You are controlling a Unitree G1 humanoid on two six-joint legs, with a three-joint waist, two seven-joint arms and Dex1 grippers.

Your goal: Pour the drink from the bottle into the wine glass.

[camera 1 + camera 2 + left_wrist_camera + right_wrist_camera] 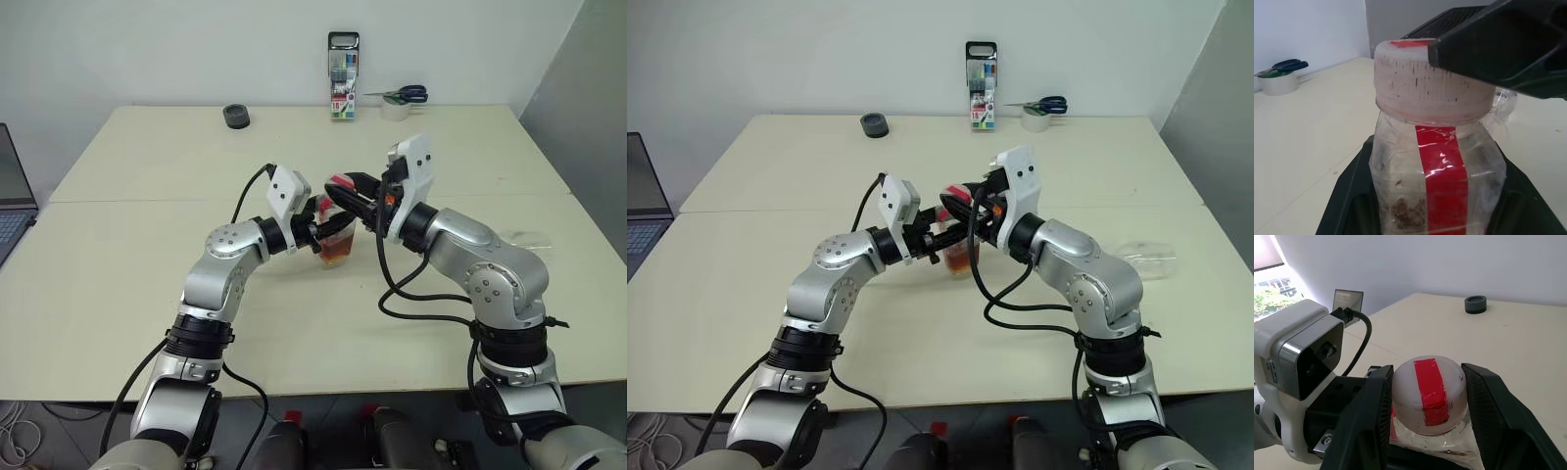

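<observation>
The bottle (336,235) is clear plastic with a red strip down its side, and it stands upright above the middle of the table (147,196). Amber drink (336,257) fills its lower part. My left gripper (326,231) is shut on the bottle's body from the left. My right gripper (1430,399) reaches in from the right, one finger pressed on each side of the pale cap (1429,399), which has red tape across its top. A faint clear shape (1146,259), the wine glass as far as I can tell, is on the table right of my right arm.
A laptop (12,201) sits at the table's left edge. At the back are a black tape roll (236,117), a box of markers (343,90), and scissors on a white tape roll (397,101).
</observation>
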